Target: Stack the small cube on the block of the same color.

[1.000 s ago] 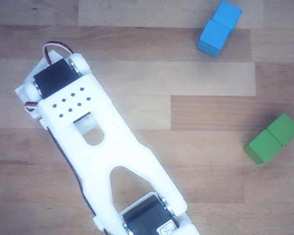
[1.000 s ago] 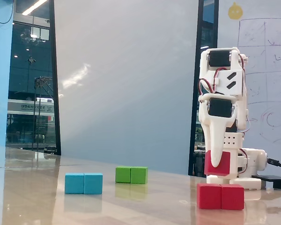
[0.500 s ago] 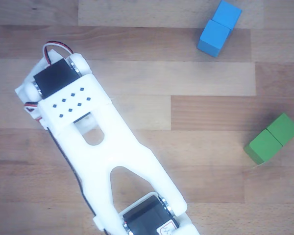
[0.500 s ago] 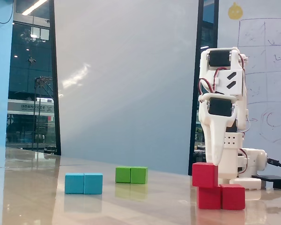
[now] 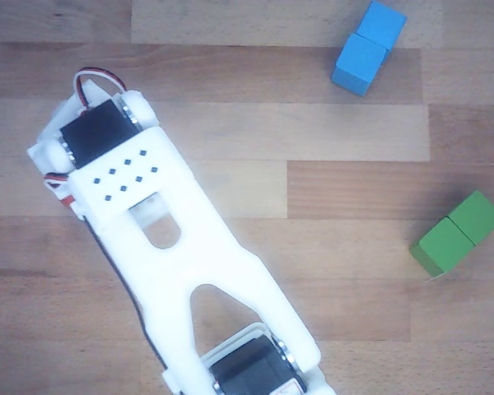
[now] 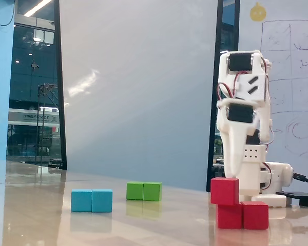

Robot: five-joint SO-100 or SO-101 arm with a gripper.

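Note:
In the fixed view the small cube [image 6: 225,190] rests on the left half of the red block [image 6: 242,215], hanging slightly over its left end. My gripper [image 6: 231,173] points straight down just above the cube and no longer holds it. Only one white finger [image 6: 233,151] shows from this side, so the gap between the jaws is not visible. In the other view, from above, my white arm [image 5: 173,247] covers the cube, the block and the gripper.
A blue double block [image 6: 92,200] [image 5: 368,47] and a green double block [image 6: 143,191] [image 5: 457,233] lie on the wooden table, left of the red stack in the fixed view. The arm's base [image 6: 269,184] stands behind the stack.
One second ago the gripper held the small cube above the block. It then let the cube go onto the block's left half, and the arm has since moved slightly.

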